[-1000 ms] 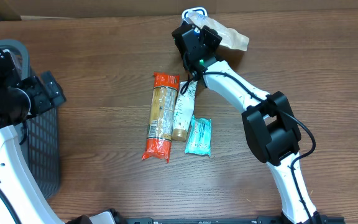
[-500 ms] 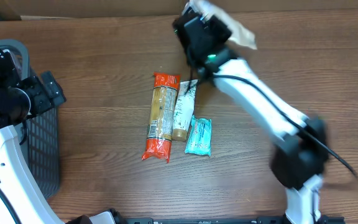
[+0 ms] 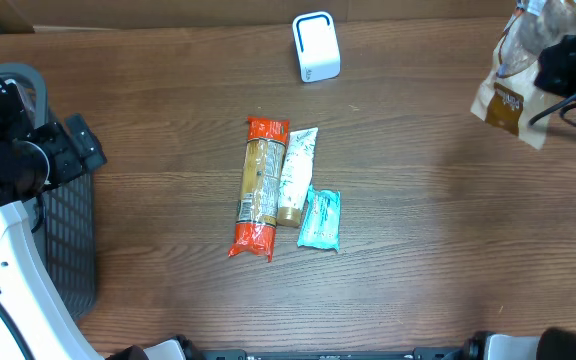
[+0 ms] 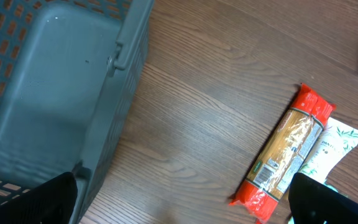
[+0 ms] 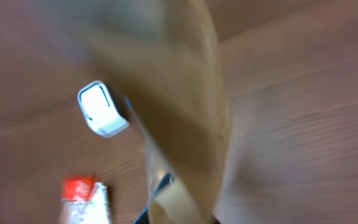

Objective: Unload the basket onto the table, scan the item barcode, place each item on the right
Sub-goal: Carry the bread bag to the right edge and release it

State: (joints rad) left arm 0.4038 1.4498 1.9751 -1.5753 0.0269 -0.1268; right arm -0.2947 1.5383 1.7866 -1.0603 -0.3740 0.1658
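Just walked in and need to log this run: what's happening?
The right hand is shut on a tan bag at the right edge of the table, well away from the white scanner. The left hand hangs open and empty by the grey basket. An orange pack, a white tube and a teal pack lie mid-table.

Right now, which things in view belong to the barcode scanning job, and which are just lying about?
In the job:
- tan crinkly bag, held up by the right gripper
- small white box scanner, at the table's far edge

Lying about:
- long orange packet
- white printed tube, against it
- teal wrapper packet
- grey mesh basket, far left
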